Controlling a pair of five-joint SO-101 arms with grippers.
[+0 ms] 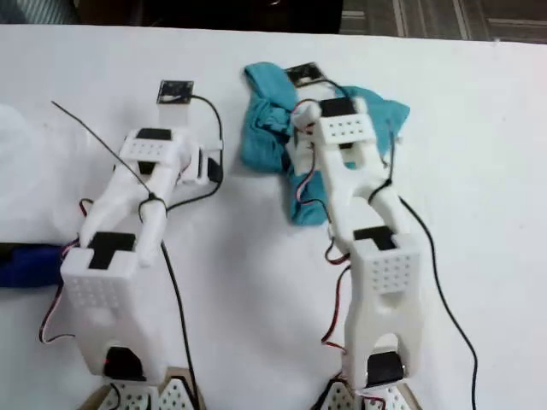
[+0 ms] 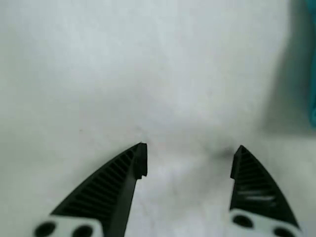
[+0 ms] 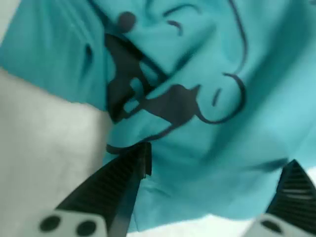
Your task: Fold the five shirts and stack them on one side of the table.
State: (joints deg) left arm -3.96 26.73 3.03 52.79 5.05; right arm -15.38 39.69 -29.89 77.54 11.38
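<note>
While right claw point(image 3: 217, 157) gapes over teal shirt point(image 3: 207, 64) | left claw point(image 2: 190, 147) released, beside it

Teal shirt point(image 1: 265, 128), at 12 o'clock on the bench point(image 1: 487, 171): middle hidden beneath the right arm point(image 1: 342, 128). Blue item point(image 1: 26, 272), at 9 o'clock: cut off by the picture's edge, partly covered by the left arm point(image 1: 128, 205). Shirt's dark print point(image 3: 148, 98): blurred, illegible.

Our left arm point(image 1: 128, 222) extends forward, and the left gripper point(image 2: 190, 154) points down with its jaws spread apart. Our right arm point(image 1: 363, 205) extends farther ahead, and the right gripper point(image 3: 217, 160) gapes wide too.
</note>
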